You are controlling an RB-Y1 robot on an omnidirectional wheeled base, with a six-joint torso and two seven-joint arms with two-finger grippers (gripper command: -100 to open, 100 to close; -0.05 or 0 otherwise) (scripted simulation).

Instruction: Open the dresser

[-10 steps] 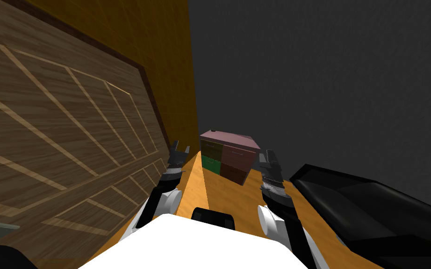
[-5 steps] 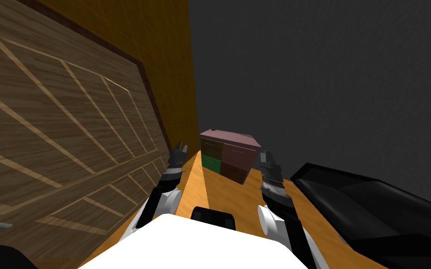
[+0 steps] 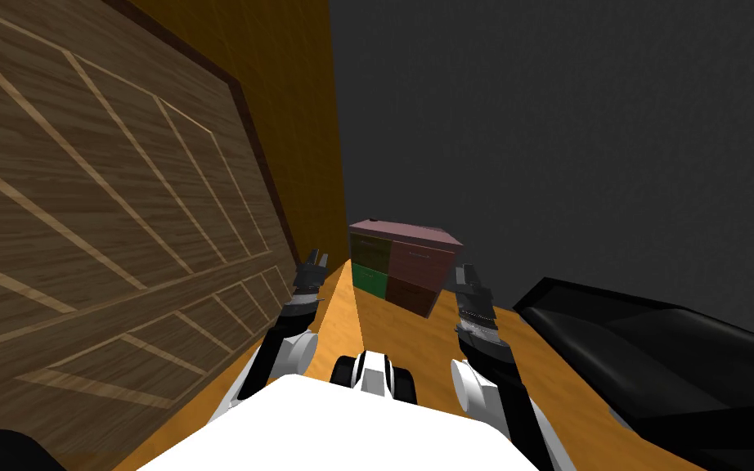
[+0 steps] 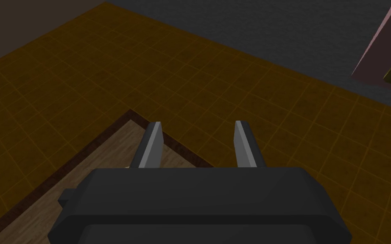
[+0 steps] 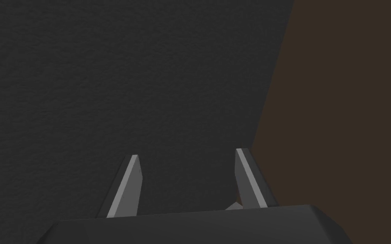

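- Over on the far left, a big wood panel (image 3: 81,245) with a dark border runs along the tiled wall (image 3: 383,327). I honestly can't tell if it's a door or a bit of wall.
- Next comes the left gripper (image 3: 316,258), hanging in front of the tiles just past that panel's corner. Its fingers (image 4: 154,144) are apart with nothing between them.
- Straight ahead in the middle, the dresser (image 3: 404,266) sits on the floor against the dark grey wall (image 3: 572,123), well beyond both grippers. It has a pinkish top and four fronts (image 3: 371,255): olive, mauve, green and dark red.
- All four fronts look flush to me, so I'd say nothing is open yet.
- Progress-wise this looks like the approach stage. What's left is closing the gap, picking a front, getting hold of it and pulling.
- Hard to make out:
  - The handles (image 3: 418,256) are just faint lines.
  - A small dark blob (image 3: 373,219) sits on the top's back corner, no clue what it is.
  - In the left wrist view the dresser's corner is cut off at the edge.
- Right of the dresser, the right gripper (image 3: 465,270) is up at about the same level as the left one, blades spread and empty.
- Far right, a long low black shape (image 3: 678,360) runs off the edge. It could be a bed or a sofa, I can't say.
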